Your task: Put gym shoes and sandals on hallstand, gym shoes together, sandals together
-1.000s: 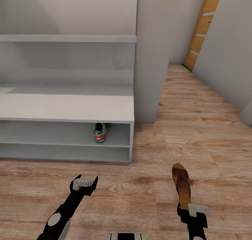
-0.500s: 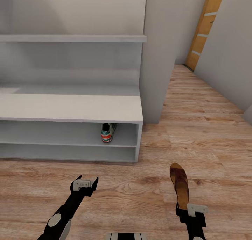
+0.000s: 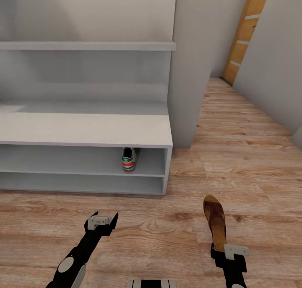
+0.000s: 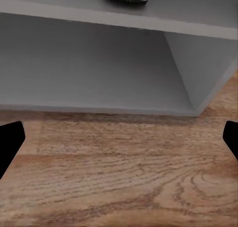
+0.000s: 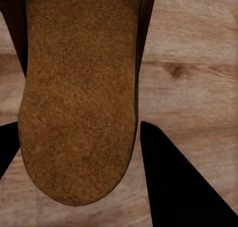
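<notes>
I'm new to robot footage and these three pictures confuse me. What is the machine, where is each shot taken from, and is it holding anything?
It is a simulated two-armed robot on wheels. The head view looks down over both arms. The right gripper grips a brown sandal by one end; the right wrist view shows its tan footbed between the dark fingers. The left gripper is open and empty above the wooden floor. The left wrist view faces the pale hallstand, where one gym shoe already sits on the upper open shelf.

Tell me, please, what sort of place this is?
Probably a home corridor or entryway: a low shoe rack holding a sneaker, a wood plank floor running between pale walls, and a wooden door at the far end.
</notes>
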